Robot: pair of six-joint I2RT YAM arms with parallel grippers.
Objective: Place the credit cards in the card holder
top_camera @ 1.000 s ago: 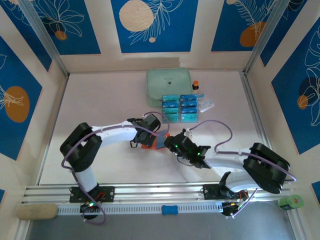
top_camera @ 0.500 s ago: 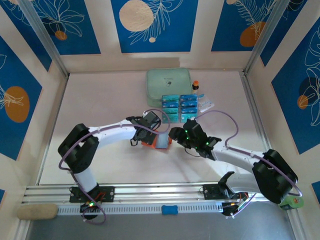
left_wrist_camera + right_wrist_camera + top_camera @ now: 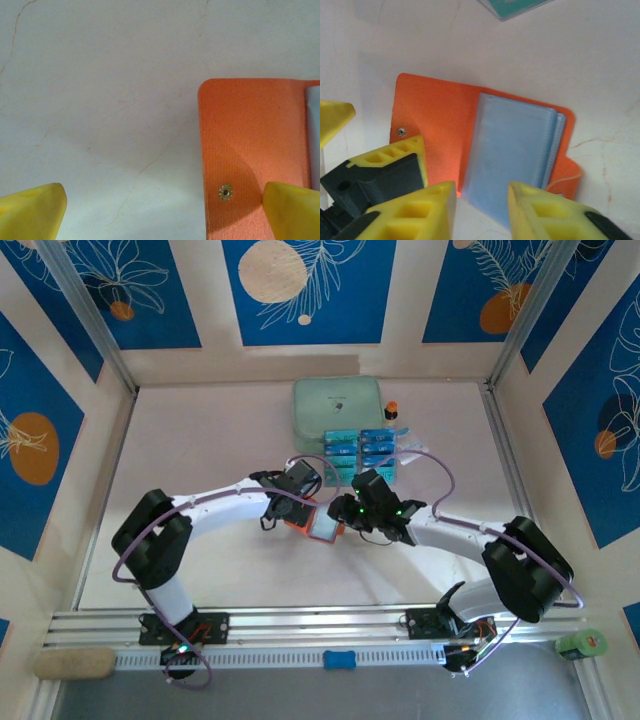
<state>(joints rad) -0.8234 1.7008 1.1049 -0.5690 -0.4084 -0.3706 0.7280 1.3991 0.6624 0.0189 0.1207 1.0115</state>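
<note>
The card holder (image 3: 321, 528) lies open on the table, its orange flap (image 3: 245, 145) spread flat and its greyish clear sleeves (image 3: 515, 145) facing up. My left gripper (image 3: 292, 512) is open wide, and one yellow fingertip (image 3: 292, 210) hangs over the flap beside the snap (image 3: 225, 191). My right gripper (image 3: 482, 200) hovers at the near edge of the sleeves with its jaws a little apart and nothing between them. The credit cards (image 3: 360, 455) lie in teal rows behind the wallet. One card's corner (image 3: 520, 7) shows at the top of the right wrist view.
A mint-green zip case (image 3: 338, 400) lies behind the cards, with a small orange-capped bottle (image 3: 391, 408) at its right. A white-and-blue packet (image 3: 412, 450) sits right of the cards. Frame rails border the table on both sides and at the front.
My right gripper has turned a little at the wallet and its jaws have narrowed. The wallet now lies open with its sleeves showing. The left arm has barely moved.
</note>
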